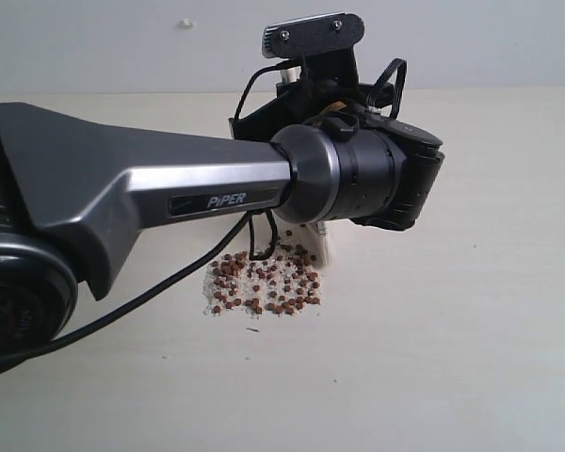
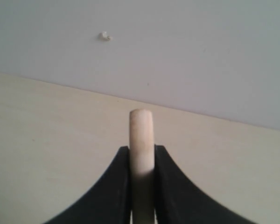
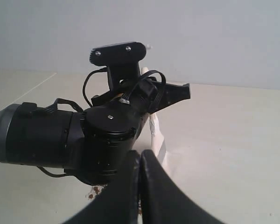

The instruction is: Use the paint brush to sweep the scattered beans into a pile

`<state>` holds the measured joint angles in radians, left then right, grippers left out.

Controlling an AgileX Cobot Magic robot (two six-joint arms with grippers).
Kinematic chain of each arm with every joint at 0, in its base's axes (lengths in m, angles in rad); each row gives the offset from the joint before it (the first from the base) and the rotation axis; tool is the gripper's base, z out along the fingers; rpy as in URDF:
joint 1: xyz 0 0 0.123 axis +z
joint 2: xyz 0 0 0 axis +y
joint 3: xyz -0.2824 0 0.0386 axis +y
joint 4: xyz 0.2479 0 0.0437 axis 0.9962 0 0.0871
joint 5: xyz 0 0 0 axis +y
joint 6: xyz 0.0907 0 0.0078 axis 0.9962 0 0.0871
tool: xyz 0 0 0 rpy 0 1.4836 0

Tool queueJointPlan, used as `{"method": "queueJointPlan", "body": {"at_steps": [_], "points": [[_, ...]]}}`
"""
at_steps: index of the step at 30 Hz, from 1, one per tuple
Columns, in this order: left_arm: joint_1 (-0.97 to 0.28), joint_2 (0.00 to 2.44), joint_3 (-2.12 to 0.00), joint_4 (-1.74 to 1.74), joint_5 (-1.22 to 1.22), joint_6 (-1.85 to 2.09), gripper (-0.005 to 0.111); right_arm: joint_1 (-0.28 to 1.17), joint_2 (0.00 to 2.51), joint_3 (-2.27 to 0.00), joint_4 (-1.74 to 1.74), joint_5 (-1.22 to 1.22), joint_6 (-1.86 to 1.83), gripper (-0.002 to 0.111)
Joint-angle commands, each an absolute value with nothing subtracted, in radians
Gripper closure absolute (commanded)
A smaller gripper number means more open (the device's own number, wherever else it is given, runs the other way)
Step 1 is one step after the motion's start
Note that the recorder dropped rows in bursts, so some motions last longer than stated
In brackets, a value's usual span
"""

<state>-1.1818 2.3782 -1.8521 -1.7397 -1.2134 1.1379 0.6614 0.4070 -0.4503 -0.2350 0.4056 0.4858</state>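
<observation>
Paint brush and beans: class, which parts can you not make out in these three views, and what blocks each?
Left wrist view: the paint brush's bristles and the beans lie out of frame.
Exterior view: the left arm hides nearly all of the brush.
Right wrist view: that arm and the shut right gripper hide most of the beans.

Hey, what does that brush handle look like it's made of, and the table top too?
The paint brush handle looks like bare pale wood: a matte cream surface with faint dark specks and a rounded end. The table looks like light wood or a wood-look laminate, smooth, matte and pale beige. Hardly any grain shows, so I can't tell which.
</observation>
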Motion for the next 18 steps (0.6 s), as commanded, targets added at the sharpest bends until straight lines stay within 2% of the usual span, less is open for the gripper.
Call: {"method": "queueJointPlan", "body": {"at_steps": [1, 18], "points": [[-1.188, 2.364, -1.854, -1.744, -1.221, 1.202, 0.107, 0.663, 0.405, -0.446, -0.240, 0.394, 0.485, 0.108], [-1.218, 2.356, -1.854, -1.744, -1.221, 1.302, 0.107, 0.663, 0.405, -0.446, -0.237, 0.394, 0.485, 0.108]]}}
